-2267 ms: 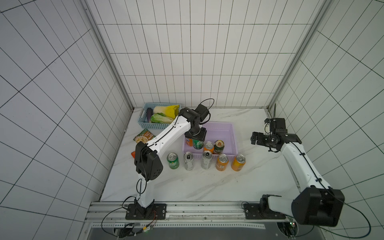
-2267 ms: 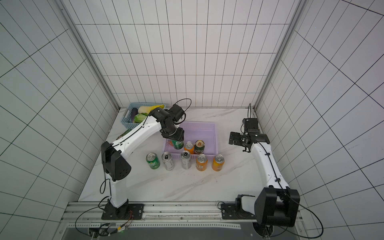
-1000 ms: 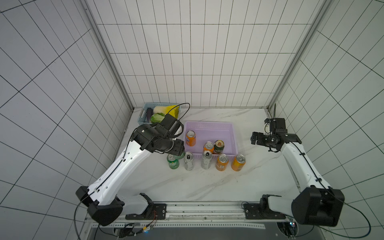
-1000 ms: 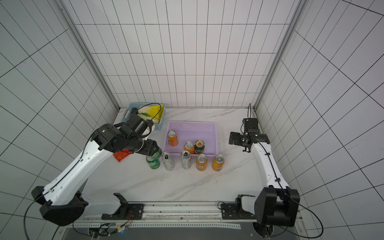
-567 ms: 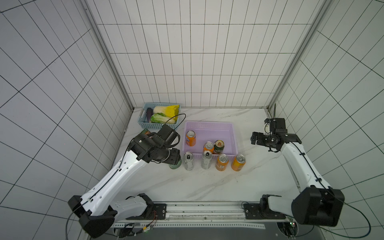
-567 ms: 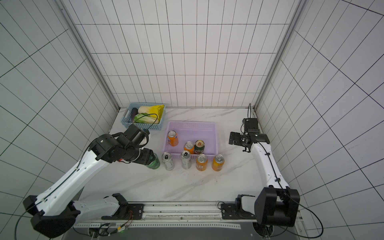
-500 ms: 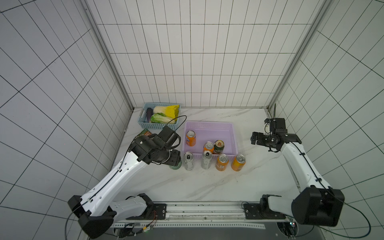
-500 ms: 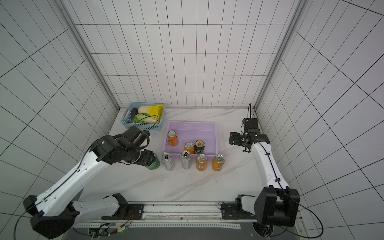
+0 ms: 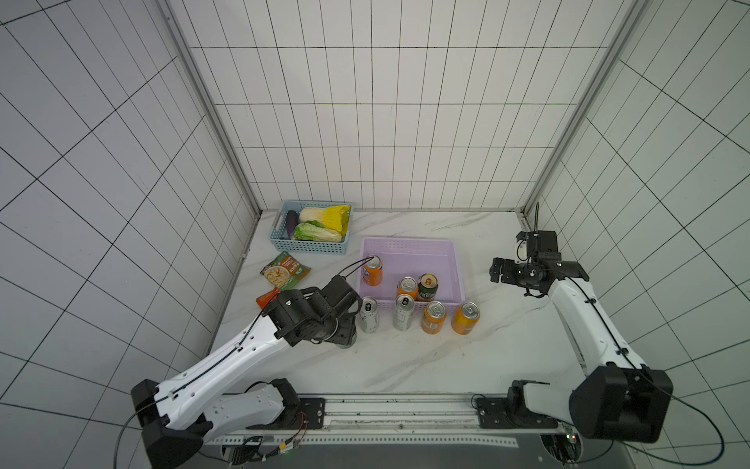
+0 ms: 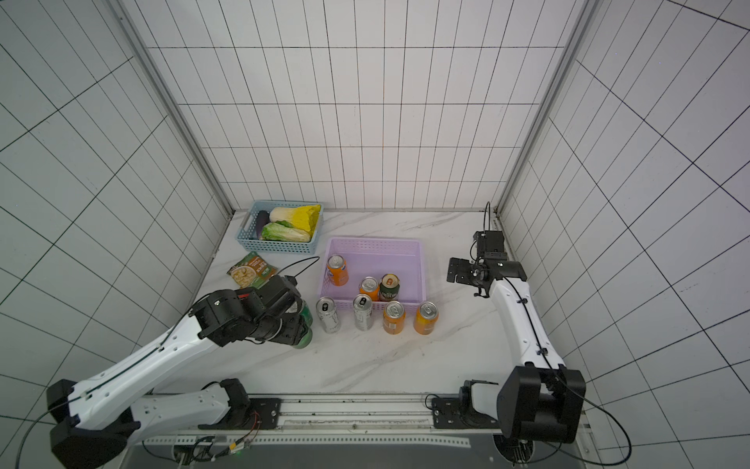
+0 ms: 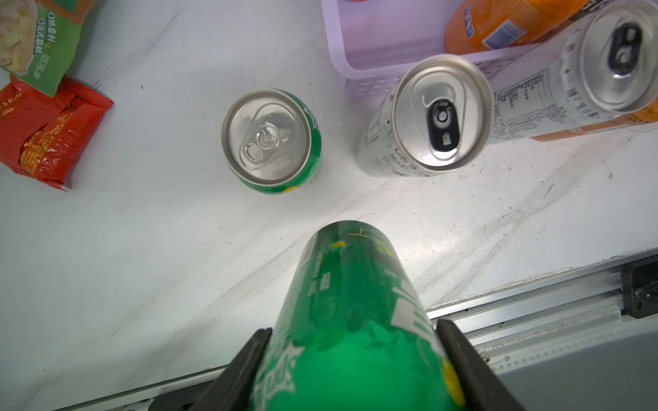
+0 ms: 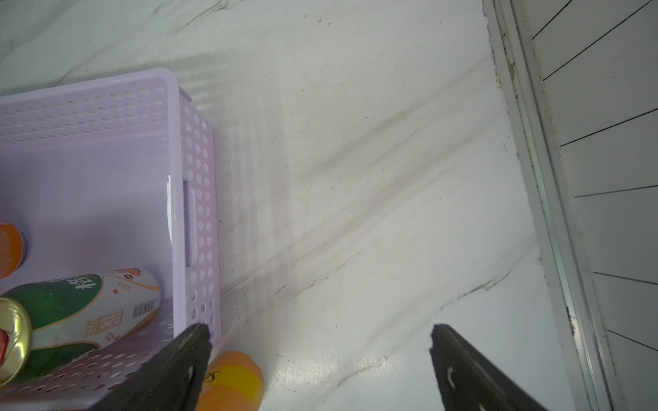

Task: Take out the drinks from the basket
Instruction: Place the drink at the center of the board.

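My left tool (image 11: 354, 331), clamped on a green can (image 11: 350, 281), has carried it out of the lilac basket (image 9: 409, 245); three cans (image 9: 407, 287) remain inside. Right tool (image 12: 318, 331) spread wide, empty.

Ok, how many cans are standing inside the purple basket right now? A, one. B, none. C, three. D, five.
C: the lilac basket holds three cans. An orange can stands at its left end, and a second orange can and a dark green gold-topped can stand by its near wall. The green can in the left end effector is outside it.
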